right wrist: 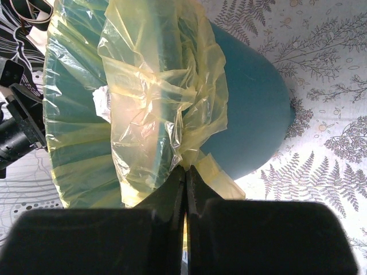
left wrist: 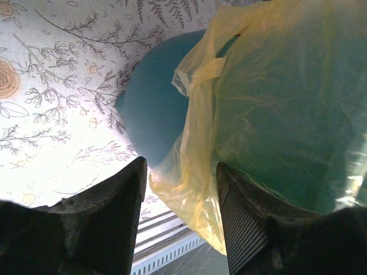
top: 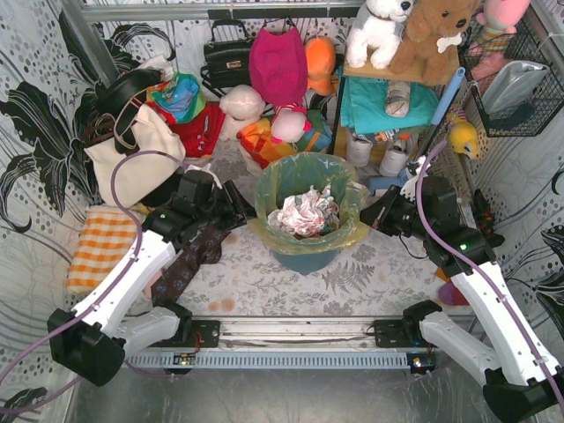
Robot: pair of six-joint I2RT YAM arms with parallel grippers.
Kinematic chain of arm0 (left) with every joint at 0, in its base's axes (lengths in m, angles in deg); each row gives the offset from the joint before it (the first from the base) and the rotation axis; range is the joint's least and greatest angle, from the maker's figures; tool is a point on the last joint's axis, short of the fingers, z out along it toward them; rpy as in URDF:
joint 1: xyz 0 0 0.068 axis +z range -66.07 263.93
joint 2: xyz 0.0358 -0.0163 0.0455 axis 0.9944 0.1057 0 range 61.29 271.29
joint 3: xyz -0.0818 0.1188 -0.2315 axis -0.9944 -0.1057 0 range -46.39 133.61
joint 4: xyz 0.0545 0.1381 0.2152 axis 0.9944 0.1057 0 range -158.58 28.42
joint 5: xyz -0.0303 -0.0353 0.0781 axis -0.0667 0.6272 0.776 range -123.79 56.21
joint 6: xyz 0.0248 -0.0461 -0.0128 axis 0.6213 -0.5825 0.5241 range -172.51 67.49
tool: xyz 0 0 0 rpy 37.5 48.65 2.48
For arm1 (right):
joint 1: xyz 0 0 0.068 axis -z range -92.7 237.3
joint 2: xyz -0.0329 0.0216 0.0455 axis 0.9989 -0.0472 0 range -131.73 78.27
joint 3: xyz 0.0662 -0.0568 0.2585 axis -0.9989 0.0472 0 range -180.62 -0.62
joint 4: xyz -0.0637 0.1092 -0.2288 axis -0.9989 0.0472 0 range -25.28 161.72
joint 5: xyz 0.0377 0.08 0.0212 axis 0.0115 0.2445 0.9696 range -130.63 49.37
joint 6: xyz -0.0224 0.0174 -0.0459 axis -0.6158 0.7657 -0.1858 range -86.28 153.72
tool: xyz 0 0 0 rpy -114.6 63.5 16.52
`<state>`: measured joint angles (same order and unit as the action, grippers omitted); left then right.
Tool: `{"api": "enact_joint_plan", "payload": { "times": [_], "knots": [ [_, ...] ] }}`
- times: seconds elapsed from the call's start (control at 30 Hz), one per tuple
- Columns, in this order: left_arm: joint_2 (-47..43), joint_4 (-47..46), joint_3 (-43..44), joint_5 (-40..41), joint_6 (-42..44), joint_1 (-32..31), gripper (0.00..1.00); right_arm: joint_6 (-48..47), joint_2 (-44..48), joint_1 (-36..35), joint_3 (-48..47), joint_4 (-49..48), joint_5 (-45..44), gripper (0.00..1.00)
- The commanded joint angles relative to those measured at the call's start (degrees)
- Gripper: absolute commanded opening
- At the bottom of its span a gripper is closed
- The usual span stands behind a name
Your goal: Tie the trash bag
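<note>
The trash bag [top: 310, 187] is thin yellow-green plastic lining a teal bin [top: 304, 258], with crumpled white paper inside. My left gripper [top: 246, 209] sits at the bin's left rim. In the left wrist view it [left wrist: 181, 172] is open, and a loose fold of the trash bag [left wrist: 195, 195] hangs between the fingers, close against the right one. My right gripper [top: 370, 214] is at the bin's right rim. In the right wrist view it [right wrist: 185, 170] is shut on a bunched flap of the trash bag [right wrist: 155, 97], pulled off the bin's wall [right wrist: 252, 109].
A cream tote with dark straps [top: 132, 150] and an orange checked cloth [top: 101, 245] lie at the left. Bags and plush toys [top: 278, 66] crowd the back. A shelf [top: 388, 101] and a wire basket [top: 520, 88] stand at the right. A rail [top: 300, 333] runs along the near edge.
</note>
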<state>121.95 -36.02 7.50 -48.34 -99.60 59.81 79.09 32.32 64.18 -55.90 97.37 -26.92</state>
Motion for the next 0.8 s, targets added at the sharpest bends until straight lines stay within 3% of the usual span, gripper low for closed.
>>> {"api": "enact_joint_plan", "payload": {
  "times": [0.0, 0.2, 0.3, 0.43, 0.77],
  "knots": [
    [1.6, -1.1, -0.9, 3.0, 1.1, -0.8, 0.6, -0.1, 0.2, 0.2, -0.3, -1.1, -0.4, 0.0],
    [2.4, -1.3, -2.0, 4.3, 1.4, -1.1, 0.47, -0.1, 0.4, 0.2, -0.3, -0.8, -0.4, 0.0],
    [1.9, -1.5, -1.8, 4.6, 1.0, -1.3, 0.31, -0.1, 0.6, 0.2, -0.3, -0.6, -0.6, 0.0],
    [0.3, -0.9, 0.4, 4.4, 1.2, -1.4, 0.0, -0.1, 0.7, 0.2, -0.6, -0.6, -0.8, 0.0],
    [-6.1, 2.0, 9.5, 2.1, 1.7, -1.3, 0.0, 0.3, 0.4, 0.2, -6.6, -3.1, 2.0, 0.0]
  ]
}}
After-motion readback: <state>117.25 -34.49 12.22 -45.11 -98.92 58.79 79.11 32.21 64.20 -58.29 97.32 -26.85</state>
